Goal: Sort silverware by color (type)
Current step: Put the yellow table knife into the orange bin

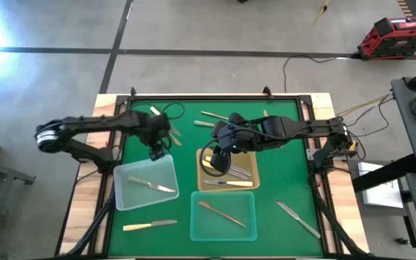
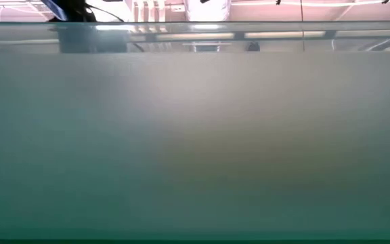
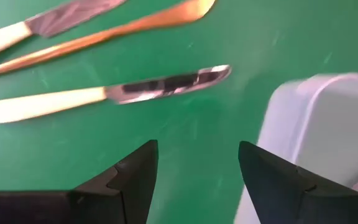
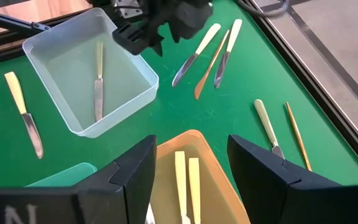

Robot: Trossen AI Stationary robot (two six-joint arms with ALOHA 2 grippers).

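Silverware lies loose on the green mat [image 1: 280, 144]. My left gripper [image 1: 157, 150] is open and empty, low over the mat beside the left translucent tray [image 1: 146, 191]. Just beyond its fingers [image 3: 135, 174] lie a cream-handled knife [image 3: 104, 93], a copper piece [image 3: 104, 34] and a second cream-handled knife [image 3: 36, 25]. My right gripper [image 1: 219, 160] is open and empty above the amber tray [image 4: 194, 140], which holds cream-handled pieces [image 4: 186, 180]. The left tray holds one cream-handled knife [image 4: 98, 81]. The near tray [image 1: 222, 215] holds a copper piece [image 1: 226, 213].
A cream-handled knife [image 1: 150, 226] lies near the front left and another at the front right. More pieces lie toward the far edge [image 1: 215, 115], among them a cream-handled one [image 4: 267, 127] and a gold one [image 4: 297, 137]. A cloudy surface fills the low view.
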